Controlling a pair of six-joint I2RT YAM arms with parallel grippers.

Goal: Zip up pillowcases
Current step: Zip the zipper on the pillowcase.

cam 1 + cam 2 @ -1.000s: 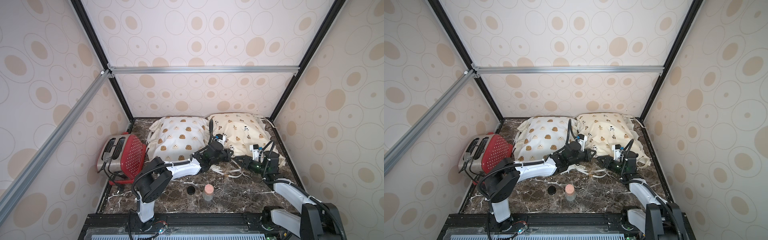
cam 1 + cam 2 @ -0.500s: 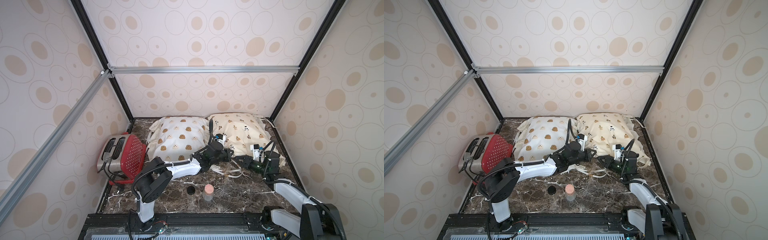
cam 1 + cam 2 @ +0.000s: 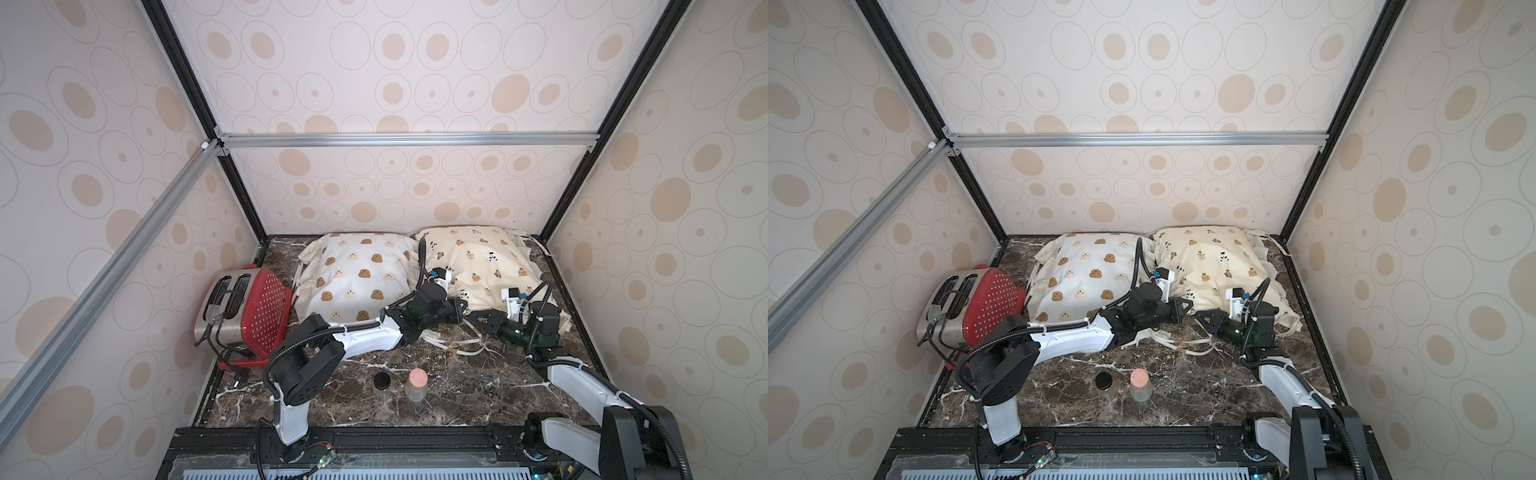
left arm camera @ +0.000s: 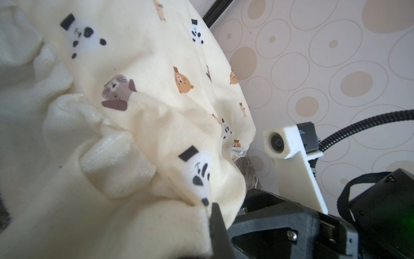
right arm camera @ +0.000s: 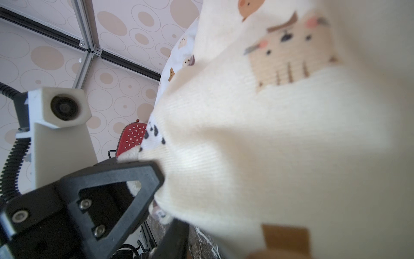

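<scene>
Dotted-wall booth, dark marble desk (image 3: 457, 386). 2 stuffed pillowcases lie side by side at its back, a white one (image 3: 357, 270) and a cream one (image 3: 478, 257). Soft, light, probably bunches; best held at the hem. The left jaws clamp the cream one's near edge; whether the right jaws hold it I cannot tell. No readable writing.

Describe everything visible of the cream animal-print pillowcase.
The cream stuffed fabric pillowcase shows small bear and panda prints and a ruffled edge. It lies at the back right of the dark marble table, beside the white blob-print pillowcase. The left end effector is shut on its near edge; the right end effector crowds that edge.
</scene>
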